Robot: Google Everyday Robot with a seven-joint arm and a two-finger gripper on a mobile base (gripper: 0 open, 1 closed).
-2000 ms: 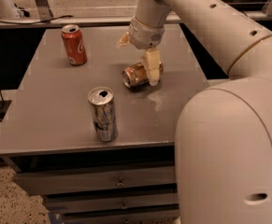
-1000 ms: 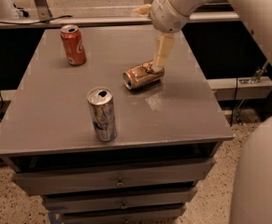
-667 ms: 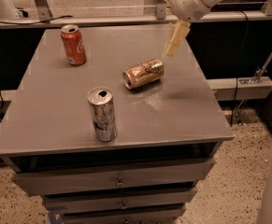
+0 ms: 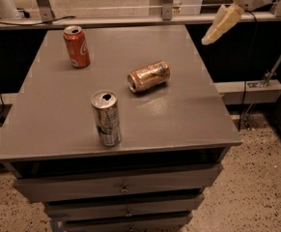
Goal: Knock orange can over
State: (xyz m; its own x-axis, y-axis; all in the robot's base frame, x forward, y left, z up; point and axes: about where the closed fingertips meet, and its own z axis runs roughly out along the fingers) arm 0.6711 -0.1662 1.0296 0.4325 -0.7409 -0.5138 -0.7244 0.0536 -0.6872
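Note:
The orange can [image 4: 148,76] lies on its side near the middle of the grey cabinet top [image 4: 48,110], silver top facing front left. My gripper [image 4: 217,25] hangs in the air at the upper right, past the cabinet's right edge and well clear of the can. It touches nothing.
A red cola can [image 4: 77,46] stands upright at the back left of the top. A taller silver-and-blue can [image 4: 106,118] stands upright near the front edge. Drawers sit below the top. A rail runs behind the cabinet, and speckled floor lies to the right.
The arm has lifted up and swung right, away from the orange can, leaving the cabinet top. The orange can stays lying on its side. The other two cans have not moved.

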